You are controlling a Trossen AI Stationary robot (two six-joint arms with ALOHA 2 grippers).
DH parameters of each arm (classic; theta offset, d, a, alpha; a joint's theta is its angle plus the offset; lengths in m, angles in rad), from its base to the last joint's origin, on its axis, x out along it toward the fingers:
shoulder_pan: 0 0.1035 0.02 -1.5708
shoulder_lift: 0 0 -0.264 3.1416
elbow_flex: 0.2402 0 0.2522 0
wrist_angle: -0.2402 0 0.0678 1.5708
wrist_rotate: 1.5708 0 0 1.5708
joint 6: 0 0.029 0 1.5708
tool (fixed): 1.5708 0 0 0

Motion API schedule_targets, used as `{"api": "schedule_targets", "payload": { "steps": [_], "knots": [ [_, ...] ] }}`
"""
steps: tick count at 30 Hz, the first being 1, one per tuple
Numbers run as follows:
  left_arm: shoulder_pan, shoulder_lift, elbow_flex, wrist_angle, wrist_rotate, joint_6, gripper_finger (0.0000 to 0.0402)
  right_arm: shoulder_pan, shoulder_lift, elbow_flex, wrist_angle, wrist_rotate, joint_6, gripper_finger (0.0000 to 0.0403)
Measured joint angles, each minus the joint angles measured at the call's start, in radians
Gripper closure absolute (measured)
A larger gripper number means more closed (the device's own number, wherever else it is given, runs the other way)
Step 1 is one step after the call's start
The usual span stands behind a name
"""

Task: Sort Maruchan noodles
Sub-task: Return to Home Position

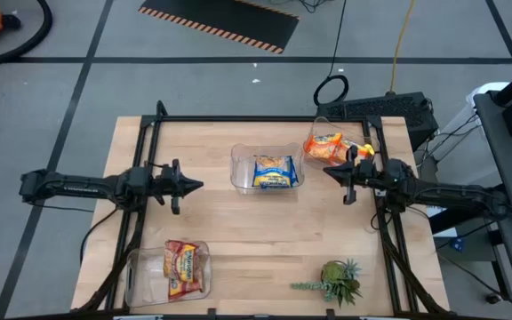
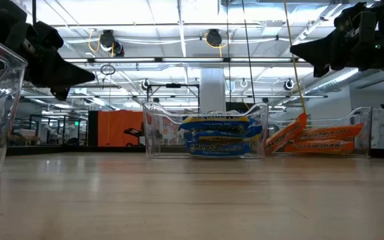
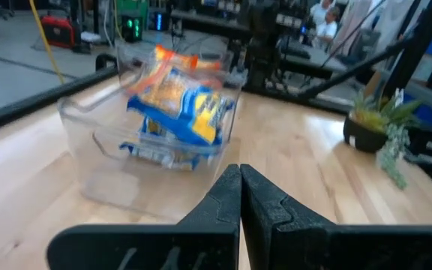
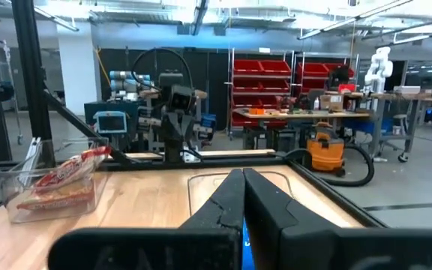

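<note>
Between my left gripper and right gripper — both pinched closed, empty — blue noodle packs lie binned. Orange packs sit beside the right one, red-brown packs well aside of the left.

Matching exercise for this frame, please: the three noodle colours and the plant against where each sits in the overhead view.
Things:
1. blue packs
2. orange packs
3. red-brown packs
4. green plant

Places, high view:
A. bare tabletop, lower right
B. lower-left bin
C. upper-right bin
D. upper-middle bin

Pairs: 1-D, 2-C, 3-B, 4-A.
</note>
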Motion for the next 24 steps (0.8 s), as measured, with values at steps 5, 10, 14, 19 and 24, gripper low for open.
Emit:
{"api": "schedule_targets", "payload": {
  "steps": [5, 10, 14, 19, 24],
  "knots": [
    [0.000, -0.038, 0.000, -0.070, 0.000, 0.000, 0.0400, 0.000, -0.083, 0.000, -0.080, 0.000, 0.001, 0.0403],
    [0.000, -0.072, 0.000, -0.118, 0.000, 0.000, 0.0400, 0.000, -0.173, -0.001, -0.182, 0.005, 0.003, 0.0403],
    [0.000, -0.087, 0.000, -0.136, 0.000, 0.000, 0.0400, 0.001, -0.217, -0.001, -0.221, 0.030, 0.019, 0.0403],
    [0.000, -0.091, 0.001, -0.139, -0.001, -0.005, 0.0400, 0.002, -0.243, -0.001, -0.228, 0.028, 0.008, 0.0403],
    [0.000, -0.091, 0.001, -0.139, -0.001, -0.012, 0.0400, 0.002, -0.283, -0.001, -0.260, 0.028, -0.023, 0.0403]
  ]
}}
